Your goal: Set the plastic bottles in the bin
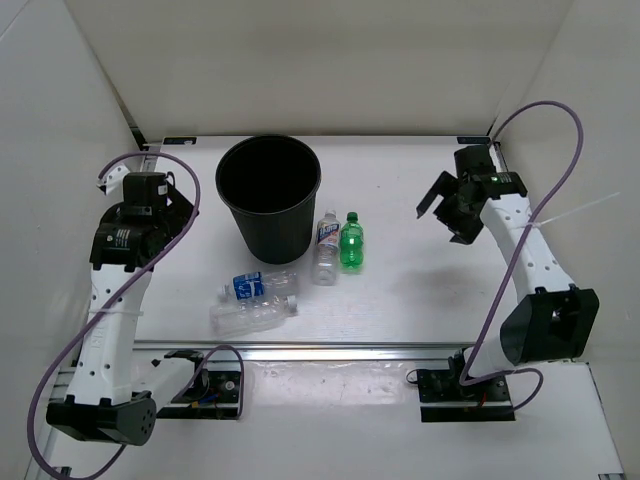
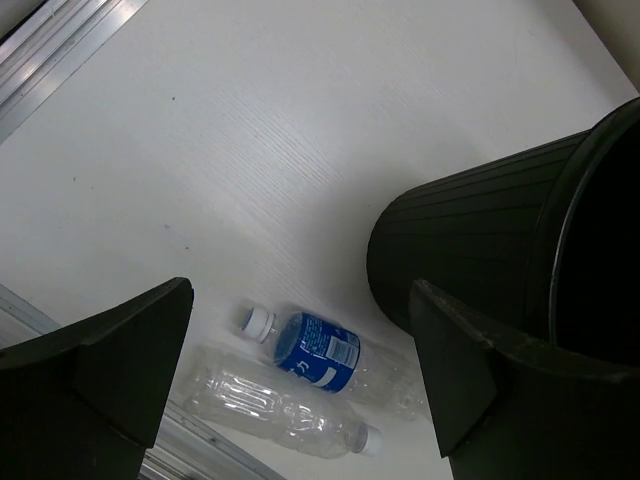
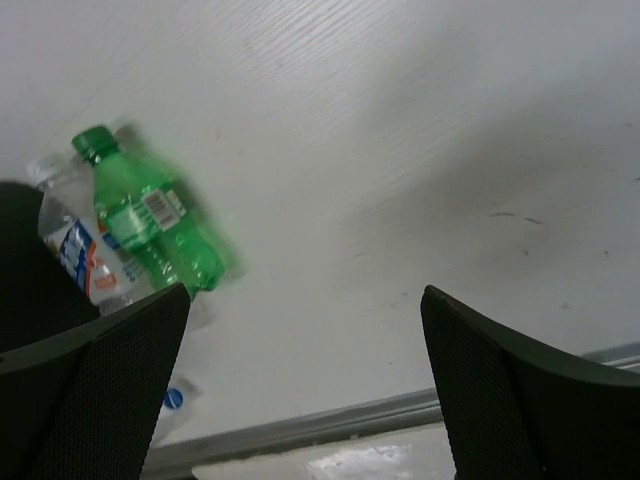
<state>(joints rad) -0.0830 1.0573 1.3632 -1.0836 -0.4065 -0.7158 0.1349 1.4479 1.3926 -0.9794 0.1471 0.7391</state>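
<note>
The black bin (image 1: 270, 228) stands upright at the back centre-left; its ribbed wall also shows in the left wrist view (image 2: 460, 240). A green bottle (image 1: 351, 243) and a clear bottle with a white-blue label (image 1: 325, 247) lie side by side right of the bin. A blue-labelled clear bottle (image 1: 255, 286) and a plain clear bottle (image 1: 252, 314) lie in front of it. My left gripper (image 1: 172, 203) is open and empty, left of the bin and of those two bottles (image 2: 315, 350) (image 2: 280, 400). My right gripper (image 1: 447, 212) is open and empty at the back right, away from the green bottle (image 3: 150, 225).
An aluminium rail (image 1: 350, 350) runs along the table's front edge, just before the plain bottle. White walls close in the back and both sides. Purple cables loop off both arms.
</note>
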